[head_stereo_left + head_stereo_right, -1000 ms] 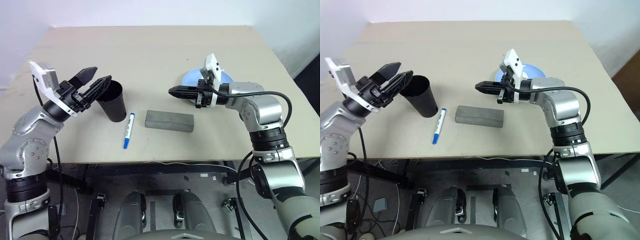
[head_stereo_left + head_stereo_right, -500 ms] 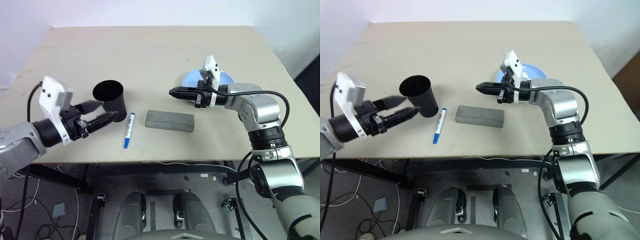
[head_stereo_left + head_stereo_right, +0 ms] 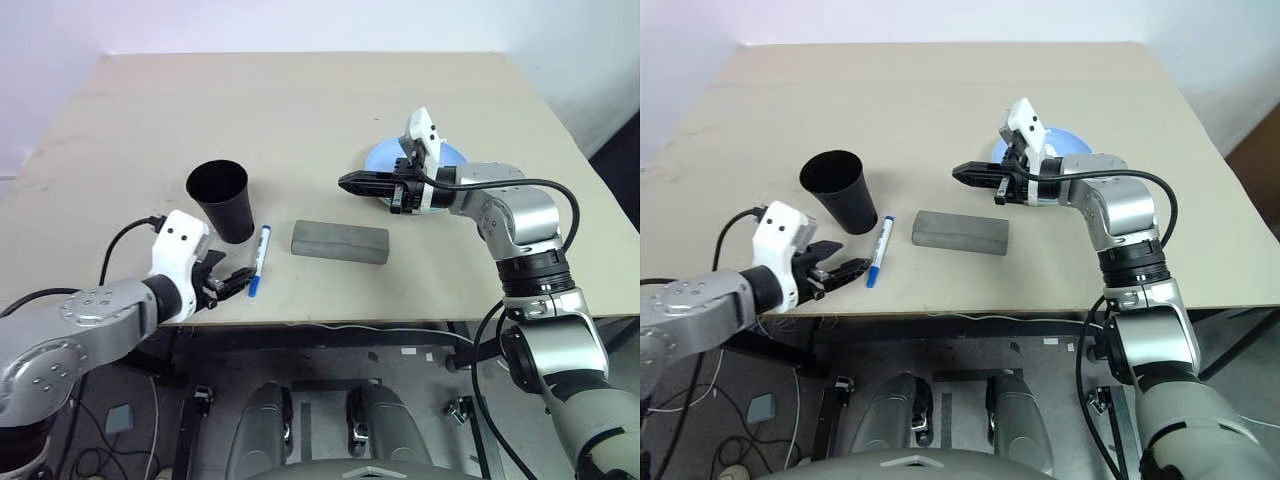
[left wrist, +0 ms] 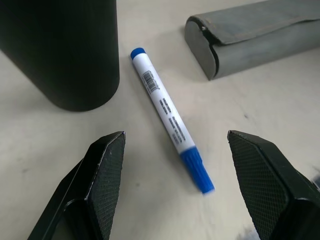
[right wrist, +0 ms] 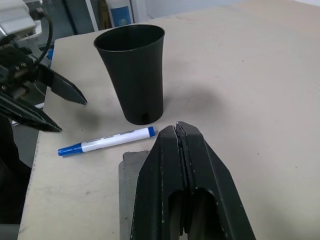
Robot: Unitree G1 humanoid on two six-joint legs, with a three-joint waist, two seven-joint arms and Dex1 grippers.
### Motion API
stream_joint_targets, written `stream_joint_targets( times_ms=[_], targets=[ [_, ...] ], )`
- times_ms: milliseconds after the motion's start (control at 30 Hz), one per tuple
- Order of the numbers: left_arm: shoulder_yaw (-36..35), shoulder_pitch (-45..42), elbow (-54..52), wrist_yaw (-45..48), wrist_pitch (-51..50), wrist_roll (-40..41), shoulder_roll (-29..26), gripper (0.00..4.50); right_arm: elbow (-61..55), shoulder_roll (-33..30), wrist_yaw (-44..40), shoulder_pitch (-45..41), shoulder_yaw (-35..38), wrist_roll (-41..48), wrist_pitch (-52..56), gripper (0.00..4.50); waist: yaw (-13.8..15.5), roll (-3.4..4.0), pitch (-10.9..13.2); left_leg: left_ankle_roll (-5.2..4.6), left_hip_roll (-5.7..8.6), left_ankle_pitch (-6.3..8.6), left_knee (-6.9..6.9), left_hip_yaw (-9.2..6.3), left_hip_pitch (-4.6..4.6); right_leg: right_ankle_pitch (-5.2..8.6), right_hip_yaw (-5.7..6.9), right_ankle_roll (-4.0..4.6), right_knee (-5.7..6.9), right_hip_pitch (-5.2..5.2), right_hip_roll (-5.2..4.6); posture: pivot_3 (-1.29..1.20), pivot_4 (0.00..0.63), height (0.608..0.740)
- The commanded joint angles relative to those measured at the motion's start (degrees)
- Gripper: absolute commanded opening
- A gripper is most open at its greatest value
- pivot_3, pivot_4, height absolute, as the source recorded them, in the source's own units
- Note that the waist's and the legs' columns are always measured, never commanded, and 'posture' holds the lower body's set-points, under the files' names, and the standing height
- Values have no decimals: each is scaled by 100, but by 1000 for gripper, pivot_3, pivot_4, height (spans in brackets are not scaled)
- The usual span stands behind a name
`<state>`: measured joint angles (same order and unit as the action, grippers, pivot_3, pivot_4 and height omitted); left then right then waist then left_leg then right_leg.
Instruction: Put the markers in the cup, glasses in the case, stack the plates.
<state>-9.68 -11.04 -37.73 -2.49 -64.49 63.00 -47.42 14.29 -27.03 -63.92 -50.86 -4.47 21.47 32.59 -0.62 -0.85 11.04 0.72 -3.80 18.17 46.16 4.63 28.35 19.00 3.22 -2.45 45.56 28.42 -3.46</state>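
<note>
A beige table [image 3: 300, 110] is carrying everything; a light blue plate [image 3: 385, 157] is lying toward its right side, partly hidden behind the right gripper [image 3: 345, 182], which is hovering above the table with its fingers pressed together and empty; a grey case [image 3: 338, 241] is lying closed near the front edge; a black cup [image 3: 222, 200] is standing upright to its left; the blue-capped marker [image 4: 169, 118] is lying flat between cup and case, touching neither; the left gripper [image 4: 175, 185] is sitting low at the table's front edge, fingers spread wide apart and empty, the marker's blue cap lying just ahead of the gap between them.
</note>
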Motion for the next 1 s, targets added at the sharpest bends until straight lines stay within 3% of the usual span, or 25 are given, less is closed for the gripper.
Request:
stream_joint_targets(
  times_ms=[33, 667, 1000],
  targets=[
    [188, -272, 142, -283, -17, -516, 217, 3426, -125, -37, -2, -133, 41, 12, -72, 0, -3, 0, 0, -1, 2, -1, 0, 1, 0, 0, 0, 0, 1, 0, 2, 0, 150, 670],
    [983, -1964, 1271, -427, -1602, -1524, 1576, 3426, -257, -79, 165, 20, 107, 30, -16, 0, -3, -1, -1, -9, 8, -9, 0, 1, 1, -7, 0, -13, 1, -2, 2, 0, 150, 670],
    [790, -2388, 1375, -235, -2774, -2131, 2034, 3426, -252, -106, 221, -33, 192, 102, 86, 0, -2, -1, -1, -3, 7, -23, 0, -1, -10, -9, 0, -12, 10, -8, 0, 0, 150, 670]
  ],
)
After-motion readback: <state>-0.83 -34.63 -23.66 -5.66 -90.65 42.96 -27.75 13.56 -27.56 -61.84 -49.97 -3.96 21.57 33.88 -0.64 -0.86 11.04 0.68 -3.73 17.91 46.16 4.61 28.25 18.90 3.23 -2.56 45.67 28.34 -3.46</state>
